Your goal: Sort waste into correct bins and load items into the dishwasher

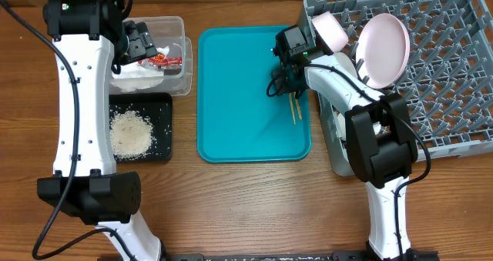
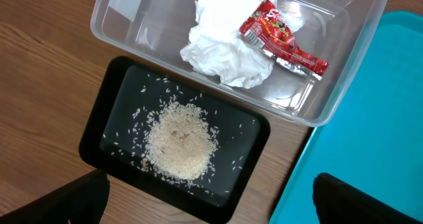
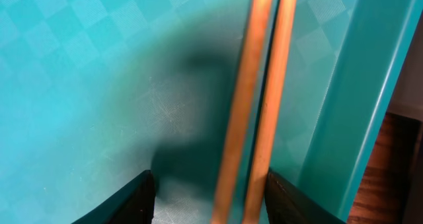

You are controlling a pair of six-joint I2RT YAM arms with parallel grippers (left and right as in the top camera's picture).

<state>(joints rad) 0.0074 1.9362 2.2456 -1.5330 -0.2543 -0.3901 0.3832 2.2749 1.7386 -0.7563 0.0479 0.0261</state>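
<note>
Two wooden chopsticks (image 1: 293,107) (image 3: 244,105) lie side by side near the right rim of the teal tray (image 1: 239,84). My right gripper (image 1: 285,85) (image 3: 208,184) is down on them, open. Its fingers straddle the pair: the right one is against a stick, the left one stands off with a gap. My left gripper (image 1: 139,44) (image 2: 210,184) hangs wide open and empty above the bins. The clear tub (image 2: 119,12) holds a crumpled napkin (image 2: 218,52) and a red wrapper (image 2: 281,39). In the black tray (image 2: 112,98) lies a heap of rice (image 2: 180,141).
The grey dish rack (image 1: 454,76) stands at the right. A pale pink plate (image 1: 385,49) stands upright in it, with a bowl (image 1: 331,30) at its left corner. The right arm's base stands in front of the rack.
</note>
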